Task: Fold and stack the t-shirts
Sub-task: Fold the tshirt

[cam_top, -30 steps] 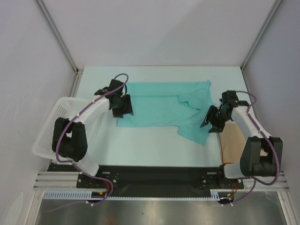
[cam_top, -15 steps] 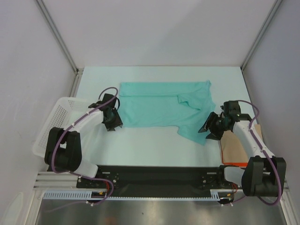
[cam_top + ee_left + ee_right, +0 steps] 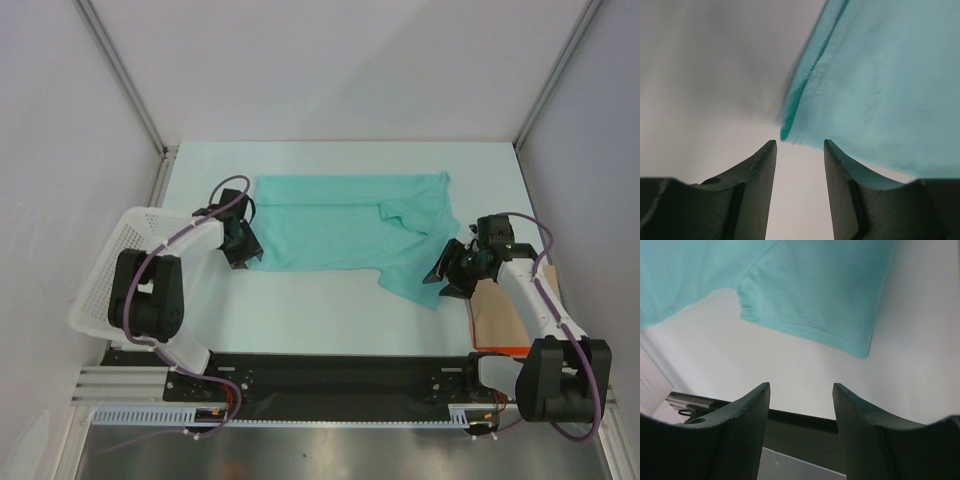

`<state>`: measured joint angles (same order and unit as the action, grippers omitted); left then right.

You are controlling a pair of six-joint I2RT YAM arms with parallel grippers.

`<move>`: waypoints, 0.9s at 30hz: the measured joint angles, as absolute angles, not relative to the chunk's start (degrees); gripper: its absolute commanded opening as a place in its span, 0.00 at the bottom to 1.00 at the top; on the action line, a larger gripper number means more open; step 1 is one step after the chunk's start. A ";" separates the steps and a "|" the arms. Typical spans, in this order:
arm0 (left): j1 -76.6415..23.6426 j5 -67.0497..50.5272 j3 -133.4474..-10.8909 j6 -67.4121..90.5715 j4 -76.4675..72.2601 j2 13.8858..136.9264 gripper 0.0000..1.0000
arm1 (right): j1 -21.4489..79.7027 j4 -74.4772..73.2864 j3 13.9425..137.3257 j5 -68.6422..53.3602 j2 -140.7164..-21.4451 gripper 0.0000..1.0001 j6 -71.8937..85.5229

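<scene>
From above, I see the t-shirt (image 3: pixel 340 225) partly folded on the table (image 3: pixel 330 310), with the left gripper (image 3: pixel 245 252) at its near-left corner and the right gripper (image 3: pixel 440 275) beside its sleeve. On the left wrist view, my jaws stand apart, with the cloth corner just ahead. On the right wrist view, the jaws are also apart, facing the sleeve hem.

The t-shirt (image 3: pixel 815 285) is soft matte cloth, a fine knit, with a stitched hem along the sleeve edge. The table (image 3: pixel 330 310) under it is white, smooth and matte. The basket (image 3: pixel 105 275) is white plastic mesh, and the cardboard sheet (image 3: pixel 497 312) is dull brown. Fingers (image 3: pixel 735 440) on the right gripper (image 3: pixel 800 386) look like dark matte plastic. The front plate (image 3: pixel 330 452) is brushed metal with a dull sheen.
</scene>
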<state>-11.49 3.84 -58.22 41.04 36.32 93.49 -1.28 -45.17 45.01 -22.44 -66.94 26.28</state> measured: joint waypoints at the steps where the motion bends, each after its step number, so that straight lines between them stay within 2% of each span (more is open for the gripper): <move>1: -11.49 3.84 -58.78 41.04 36.21 93.54 0.49 | -1.28 -45.17 45.01 -22.44 -66.94 0.59 26.26; 13: -11.18 3.01 -60.51 40.99 37.28 99.11 0.45 | -3.81 -45.19 44.99 -21.26 -68.75 0.62 25.41; 16: -10.74 3.03 -60.80 40.86 38.26 99.26 0.35 | -5.06 -45.41 44.99 -20.34 -70.37 0.62 25.19; 17: -10.57 3.03 -60.99 40.58 38.30 99.42 0.34 | -5.34 -45.47 44.99 -19.97 -70.83 0.62 25.21; 27: -9.72 2.83 -61.23 37.71 38.13 100.07 0.34 | -5.48 -43.33 43.88 -17.87 -74.13 0.59 26.81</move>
<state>-9.72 2.83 -61.23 37.71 38.13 100.07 -5.48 -43.33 43.88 -17.87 -74.13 26.81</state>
